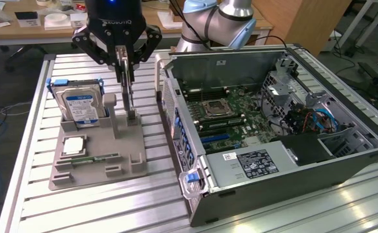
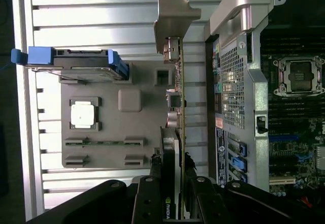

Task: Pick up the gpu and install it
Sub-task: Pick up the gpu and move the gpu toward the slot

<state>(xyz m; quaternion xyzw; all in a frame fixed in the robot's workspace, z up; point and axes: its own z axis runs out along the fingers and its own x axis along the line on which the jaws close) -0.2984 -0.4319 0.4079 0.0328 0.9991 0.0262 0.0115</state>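
Observation:
The gpu [image 1: 130,97] hangs upright and edge-on, a thin dark card with a silver end bracket [image 2: 175,16]. My gripper [image 1: 125,73] is shut on its upper edge, one finger on each face [image 2: 179,165]. The card's lower end sits at the slotted post of the grey holder tray [image 1: 127,165]; I cannot tell whether it still touches the slot. The open computer case [image 1: 344,160] lies on its side just to the exterior view's right of the card, its motherboard [image 1: 231,114] exposed.
On the grey tray stand a hard drive in a blue caddy [image 1: 80,104], a square processor [image 1: 74,144] and a narrow memory stick [image 1: 88,159]. The ribbed metal table [image 1: 98,208] carries tray and case. The case's rear wall [image 2: 236,82] is close beside the card.

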